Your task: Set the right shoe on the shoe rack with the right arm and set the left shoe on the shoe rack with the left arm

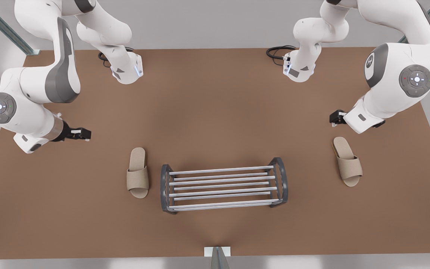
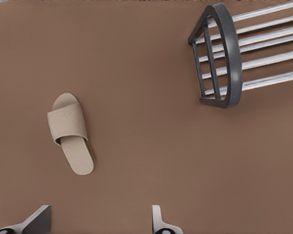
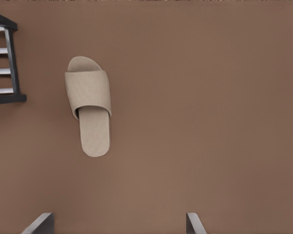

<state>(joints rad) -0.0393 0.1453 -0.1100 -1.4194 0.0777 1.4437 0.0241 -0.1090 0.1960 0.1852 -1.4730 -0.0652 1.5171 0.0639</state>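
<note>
Both shoes lie flat on the worktop (image 1: 215, 93), flanking the shoe rack (image 1: 224, 185). Left claw (image 1: 335, 118) hovers spread near the left shoe (image 1: 346, 160); right claw (image 1: 81, 133), spread, hangs near the right shoe (image 1: 137, 172).

table (image 1: 215, 97): plain matte brown top, evenly lit | floor (image 1: 222, 22): pale grey beyond the far edge | metal struts (image 1: 4, 28): grey-green, diagonal at both upper corners | bracket (image 1: 218, 254): small pale piece at the table's near edge
</note>
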